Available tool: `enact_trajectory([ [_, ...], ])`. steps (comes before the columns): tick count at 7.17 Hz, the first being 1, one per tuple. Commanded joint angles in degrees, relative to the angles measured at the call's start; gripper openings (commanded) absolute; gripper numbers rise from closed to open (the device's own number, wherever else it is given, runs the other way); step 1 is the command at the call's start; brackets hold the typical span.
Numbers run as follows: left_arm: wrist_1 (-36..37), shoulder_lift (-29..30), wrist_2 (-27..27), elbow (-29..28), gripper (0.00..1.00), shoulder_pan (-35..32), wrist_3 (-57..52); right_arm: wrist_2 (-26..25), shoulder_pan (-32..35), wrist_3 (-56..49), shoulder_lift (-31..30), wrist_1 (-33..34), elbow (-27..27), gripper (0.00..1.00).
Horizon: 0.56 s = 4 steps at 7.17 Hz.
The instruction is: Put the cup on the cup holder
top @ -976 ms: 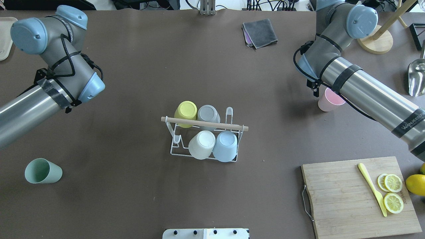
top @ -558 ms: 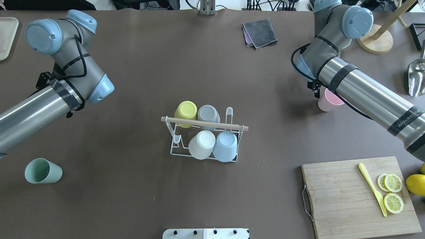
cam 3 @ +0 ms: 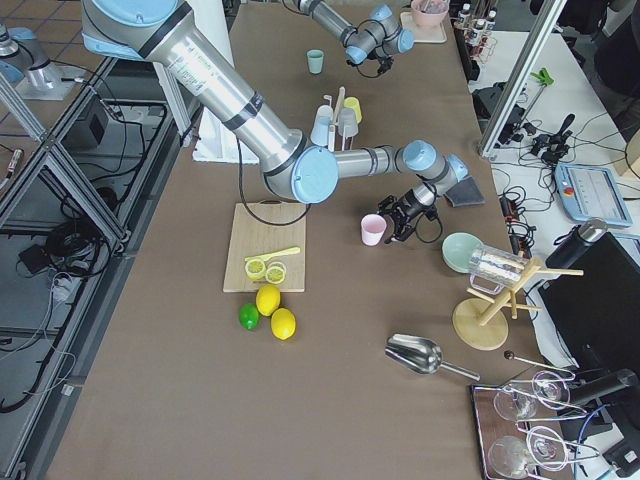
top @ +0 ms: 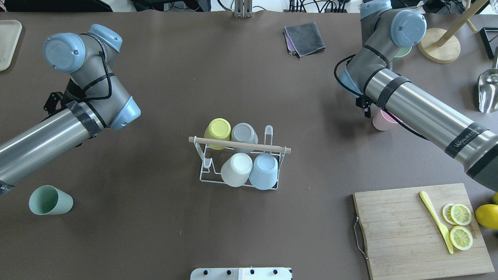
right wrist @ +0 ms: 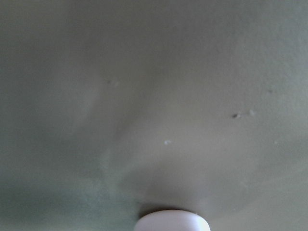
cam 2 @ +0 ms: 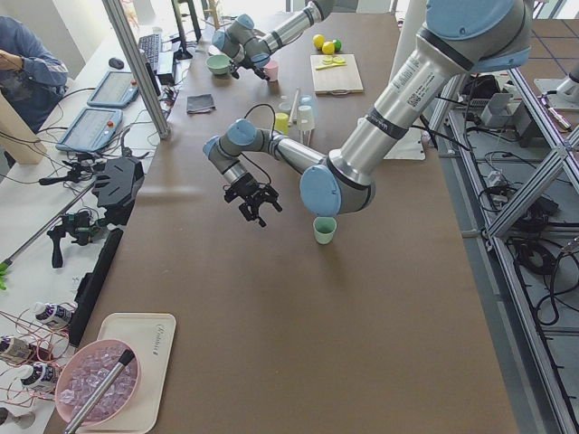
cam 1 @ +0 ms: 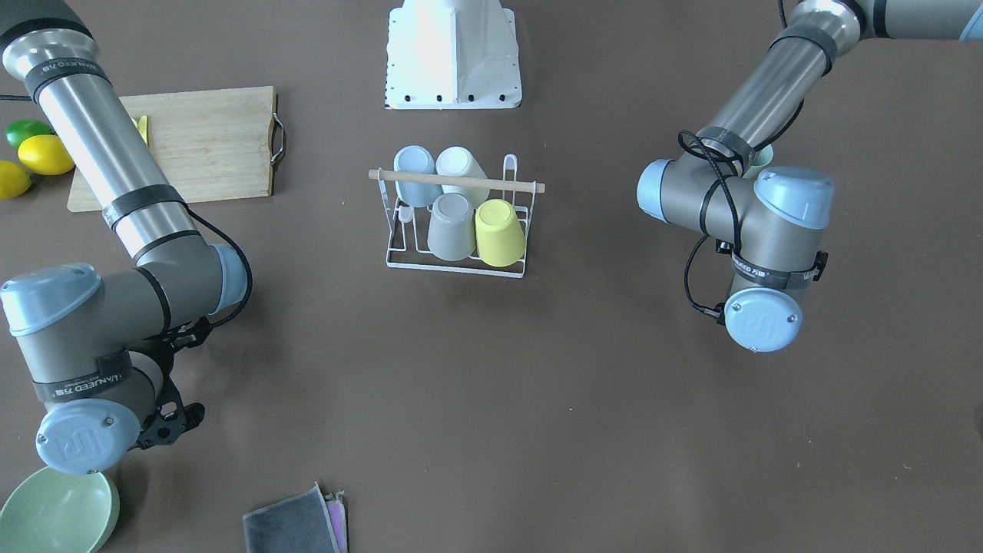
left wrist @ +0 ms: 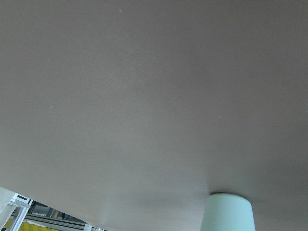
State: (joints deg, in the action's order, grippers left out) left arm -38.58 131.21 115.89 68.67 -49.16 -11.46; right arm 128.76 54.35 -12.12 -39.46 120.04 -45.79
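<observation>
The white wire cup holder (top: pixel 205 171) with a wooden rod (top: pixel 239 144) stands mid-table and carries yellow, grey, white and blue cups upside down. A green cup (top: pixel 50 200) stands loose at the front left. It also shows at the bottom of the left wrist view (left wrist: pixel 226 214). A pink cup (top: pixel 380 121) stands at the right, partly under my right arm. My left gripper (cam 2: pixel 254 201) hangs above the table, apart from the green cup. My right gripper (cam 3: pixel 405 222) hangs close beside the pink cup. Both are open.
A wooden cutting board (top: pixel 404 233) with lemon slices and a yellow knife lies front right, with lemons beside it. A folded grey cloth (top: pixel 304 38) lies at the back. A green bowl (cam 1: pixel 57 511), a wooden stand (top: pixel 439 48) and a metal scoop (top: pixel 488 89) are at the far right.
My left wrist has swung towards the robot and towards the middle. My right wrist has shifted left, and its forearm now covers more of the pink cup. No cup has moved.
</observation>
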Motion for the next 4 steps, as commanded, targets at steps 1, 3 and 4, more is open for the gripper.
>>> enact_trajectory([
  [1, 0.3, 0.4, -0.7, -1.1, 0.98, 1.0, -1.2, -0.8, -0.6, -0.9, 0.2, -0.1, 1.4, 1.00],
  [3, 0.8, 0.6, -0.7, -2.0, 0.98, 2.2, -1.3, -1.1, -0.6, -1.6, 0.0, -0.1, 1.9, 1.00],
  [4, 1.0, 0.6, -0.8, -2.0, 0.98, 2.7, -2.2, -1.2, -0.6, -1.7, 0.2, 0.0, 2.2, 1.00],
])
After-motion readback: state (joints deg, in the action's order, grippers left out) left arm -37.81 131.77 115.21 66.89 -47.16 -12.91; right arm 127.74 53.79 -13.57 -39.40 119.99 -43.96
